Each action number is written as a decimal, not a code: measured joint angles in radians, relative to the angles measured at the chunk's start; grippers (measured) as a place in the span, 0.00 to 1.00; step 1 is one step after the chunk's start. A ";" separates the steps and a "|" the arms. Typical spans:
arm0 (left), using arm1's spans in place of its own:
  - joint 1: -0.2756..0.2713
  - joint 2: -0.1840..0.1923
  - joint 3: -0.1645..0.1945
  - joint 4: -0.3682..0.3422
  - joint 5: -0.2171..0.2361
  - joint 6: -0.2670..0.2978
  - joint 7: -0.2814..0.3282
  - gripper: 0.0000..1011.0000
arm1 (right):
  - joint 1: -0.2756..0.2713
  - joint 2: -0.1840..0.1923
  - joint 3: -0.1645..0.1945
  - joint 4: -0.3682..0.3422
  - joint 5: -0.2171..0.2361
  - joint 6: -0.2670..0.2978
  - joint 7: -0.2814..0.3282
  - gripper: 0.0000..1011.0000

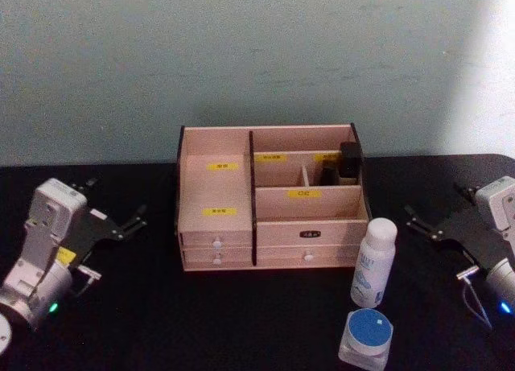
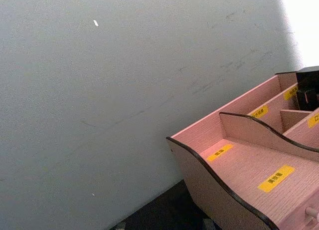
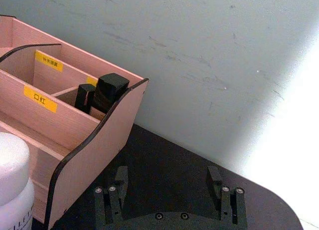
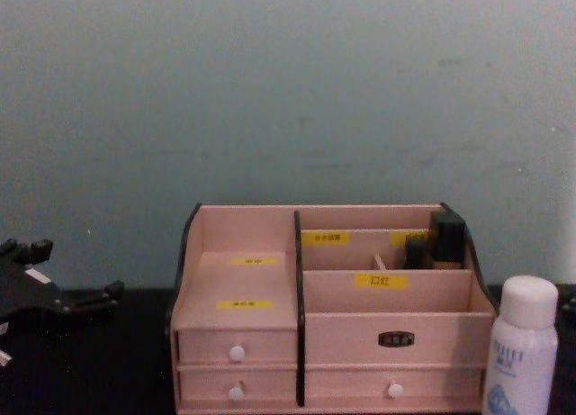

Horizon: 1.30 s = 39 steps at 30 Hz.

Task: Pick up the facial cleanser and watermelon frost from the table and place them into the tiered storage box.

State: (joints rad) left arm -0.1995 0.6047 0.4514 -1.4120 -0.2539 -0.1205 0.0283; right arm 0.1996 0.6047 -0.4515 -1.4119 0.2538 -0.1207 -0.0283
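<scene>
The facial cleanser (image 1: 375,262), a tall white bottle with blue print, stands on the black table just right of the tiered storage box (image 1: 216,195). In front of it sits the watermelon frost (image 1: 366,337), a squat clear jar with a blue lid. My left gripper (image 1: 119,197) hovers open to the left of the box, holding nothing. To the right of the bottle, my right gripper (image 1: 434,205) is open and empty too. The right wrist view shows the right gripper (image 3: 167,185) spread wide beside the box (image 3: 89,140), with the cleanser's cap (image 3: 12,160) close by.
Small dark bottles (image 1: 348,163) stand in the box's back right compartment. A pale wall rises right behind the box. Black tabletop (image 1: 201,323) lies bare in front of the box and on its left side.
</scene>
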 joint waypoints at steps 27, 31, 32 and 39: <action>0.000 0.000 0.000 0.000 0.000 0.000 0.000 0.99 | 0.000 0.000 0.000 0.000 0.000 0.000 0.000 0.99; 0.000 0.000 0.000 0.000 0.000 0.000 0.000 0.99 | 0.000 0.000 0.000 0.000 0.000 0.000 0.000 0.99; 0.000 0.000 0.000 0.000 0.000 0.000 0.000 0.99 | 0.000 0.000 0.000 0.000 0.000 0.000 0.000 0.99; 0.000 0.000 0.000 0.000 0.000 0.000 0.000 0.99 | 0.000 0.000 0.000 0.000 0.000 0.000 0.000 0.99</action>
State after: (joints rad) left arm -0.1995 0.6047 0.4514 -1.4120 -0.2539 -0.1205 0.0283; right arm 0.1995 0.6047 -0.4514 -1.4119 0.2539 -0.1205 -0.0283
